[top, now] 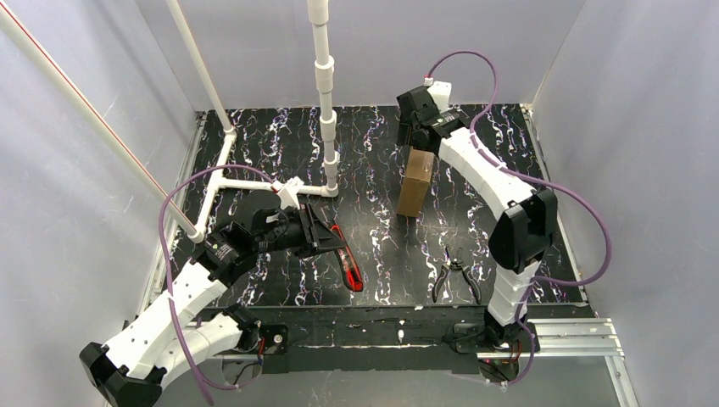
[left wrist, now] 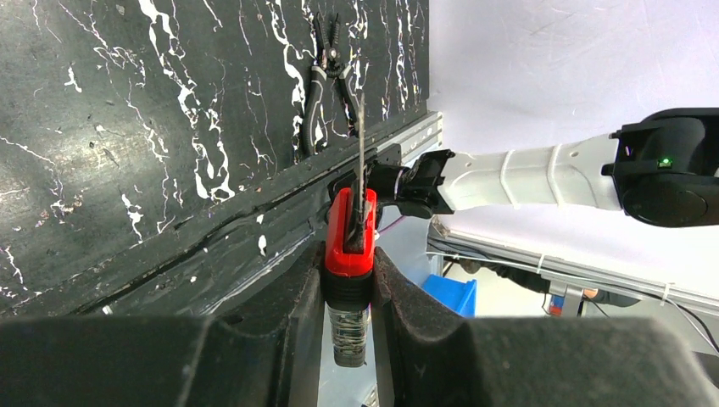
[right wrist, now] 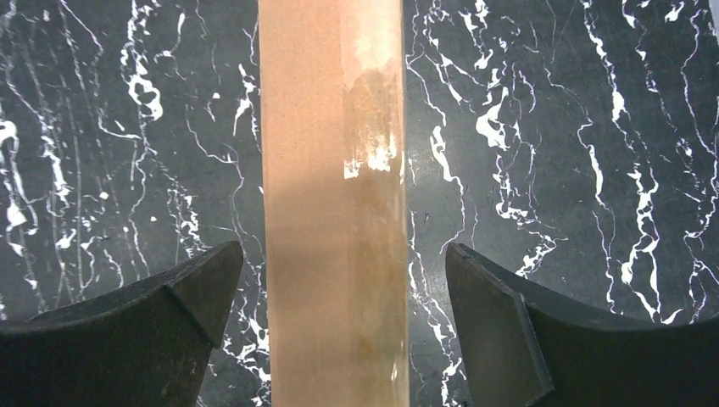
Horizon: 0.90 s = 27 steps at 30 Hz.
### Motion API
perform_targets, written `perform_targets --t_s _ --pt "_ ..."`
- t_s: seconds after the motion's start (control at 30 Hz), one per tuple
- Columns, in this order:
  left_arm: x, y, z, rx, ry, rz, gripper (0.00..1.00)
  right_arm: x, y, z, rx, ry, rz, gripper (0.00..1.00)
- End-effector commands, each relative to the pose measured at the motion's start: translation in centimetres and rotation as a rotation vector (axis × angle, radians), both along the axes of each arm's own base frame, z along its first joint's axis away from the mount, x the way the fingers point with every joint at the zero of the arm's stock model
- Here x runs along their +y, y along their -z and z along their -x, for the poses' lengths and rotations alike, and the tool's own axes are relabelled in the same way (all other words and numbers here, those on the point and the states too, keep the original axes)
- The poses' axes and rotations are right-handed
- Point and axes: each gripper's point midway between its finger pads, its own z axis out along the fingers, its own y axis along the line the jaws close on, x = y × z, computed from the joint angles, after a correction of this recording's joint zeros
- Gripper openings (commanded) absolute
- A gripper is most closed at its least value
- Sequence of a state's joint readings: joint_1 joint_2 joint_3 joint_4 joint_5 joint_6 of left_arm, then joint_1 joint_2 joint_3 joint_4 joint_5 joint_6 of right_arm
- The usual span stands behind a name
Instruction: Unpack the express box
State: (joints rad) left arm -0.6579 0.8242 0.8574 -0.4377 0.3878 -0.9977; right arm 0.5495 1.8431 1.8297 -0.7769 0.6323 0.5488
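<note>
Express box (top: 415, 183) seen right of centre in top view, on black marbled table (top: 373, 153), glossy tape strip visible on it in R wrist view. R gripper (right wrist: 343, 271) positioned over box's upper end, jaws spread wide, box straddled w/ gap each side, no contact. L gripper (left wrist: 348, 284) clamped on red utility knife (left wrist: 349, 233), blade extended, left of centre in top view. Pliers (top: 455, 275) laid lower right, apart from box.
</note>
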Motion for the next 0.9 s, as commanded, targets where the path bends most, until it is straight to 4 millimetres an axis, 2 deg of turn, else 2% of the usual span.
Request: perform_targets --t_s 0.0,0.13,0.27,0.47,0.57,0.7,0.87 --pt "0.1 0.2 0.8 0.013 0.026 0.003 0.0 0.4 -0.5 -1.1 -0.024 0.02 -0.018 0.98" --pt "0.2 -0.1 1.0 0.003 0.03 0.011 0.0 0.8 1.8 -1.0 0.021 0.01 -0.017 0.96" --pt "0.4 -0.1 1.3 -0.007 0.036 0.01 0.0 1.5 3.6 -0.3 0.079 -0.064 -0.015 0.74" --pt "0.8 0.3 1.6 -0.007 0.029 -0.004 0.0 1.2 4.7 2.1 0.125 -0.144 -0.002 0.52" --pt "0.7 0.4 1.3 -0.003 0.03 -0.012 0.0 1.7 4.9 3.5 0.146 -0.215 -0.019 0.5" --pt "0.4 0.7 1.0 0.007 0.038 -0.025 0.0 4.2 4.6 5.5 0.14 -0.365 -0.03 0.51" --pt "0.1 1.2 0.7 0.022 0.037 -0.03 0.0 6.1 4.8 7.3 0.144 -0.413 0.008 0.52"
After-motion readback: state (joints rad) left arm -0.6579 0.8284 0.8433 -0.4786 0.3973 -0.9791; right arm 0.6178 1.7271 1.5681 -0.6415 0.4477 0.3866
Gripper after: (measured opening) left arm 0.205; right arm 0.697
